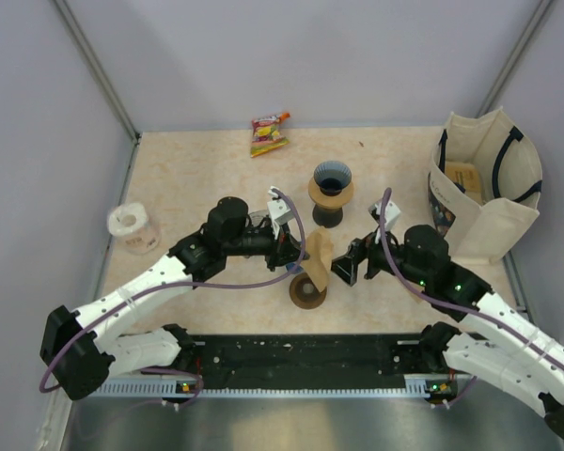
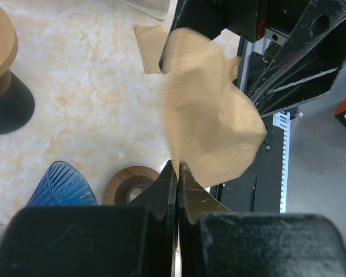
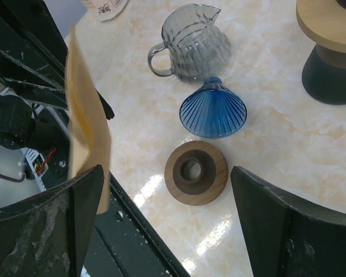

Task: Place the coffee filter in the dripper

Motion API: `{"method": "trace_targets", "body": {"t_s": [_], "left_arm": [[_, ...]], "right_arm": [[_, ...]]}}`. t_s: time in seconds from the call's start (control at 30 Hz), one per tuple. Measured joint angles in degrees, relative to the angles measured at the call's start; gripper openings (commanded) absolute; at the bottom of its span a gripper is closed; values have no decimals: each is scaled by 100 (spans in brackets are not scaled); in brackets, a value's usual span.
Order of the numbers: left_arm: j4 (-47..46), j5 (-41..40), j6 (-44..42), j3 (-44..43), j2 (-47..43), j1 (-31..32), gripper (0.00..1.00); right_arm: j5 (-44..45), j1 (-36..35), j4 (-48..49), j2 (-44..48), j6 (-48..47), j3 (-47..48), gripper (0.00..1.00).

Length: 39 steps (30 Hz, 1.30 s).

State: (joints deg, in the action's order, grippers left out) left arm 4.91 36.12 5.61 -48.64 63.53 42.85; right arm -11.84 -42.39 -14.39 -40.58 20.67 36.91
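Note:
My left gripper [image 1: 296,246] is shut on a brown paper coffee filter [image 1: 318,252] and holds it upright above the table; in the left wrist view its jaws [image 2: 178,167] pinch the bottom edge of the filter [image 2: 210,115]. My right gripper [image 1: 346,268] is open, just right of the filter. In the right wrist view the filter [image 3: 86,127] stands by its left finger [image 3: 46,225]. A blue ribbed dripper [image 3: 213,109] lies on its side on the table, also in the left wrist view [image 2: 63,186]. A wooden ring [image 1: 307,291] lies below the filter.
A dark dripper on a wood-topped stand [image 1: 331,193] stands behind the grippers. A glass pitcher [image 3: 190,43] stands beside the blue dripper. A spare filter [image 2: 150,49] lies flat. A tote bag [image 1: 489,188] is at right, a paper roll [image 1: 132,228] at left, a snack packet [image 1: 268,134] at back.

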Motion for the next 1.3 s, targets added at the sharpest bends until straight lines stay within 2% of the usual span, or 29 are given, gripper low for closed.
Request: {"method": "trace_targets", "body": {"t_s": [0.6, 0.93, 1.3], "left_arm": [[-2, 4, -9, 0, 0, 0, 0], [-2, 46, -83, 57, -138, 0, 0], [-11, 35, -90, 61, -155, 0, 0]], "right_arm": [[105, 0, -85, 234, 11, 7, 92], [1226, 2, -828, 188, 79, 356, 92], [1069, 0, -925, 105, 92, 361, 92]]}}
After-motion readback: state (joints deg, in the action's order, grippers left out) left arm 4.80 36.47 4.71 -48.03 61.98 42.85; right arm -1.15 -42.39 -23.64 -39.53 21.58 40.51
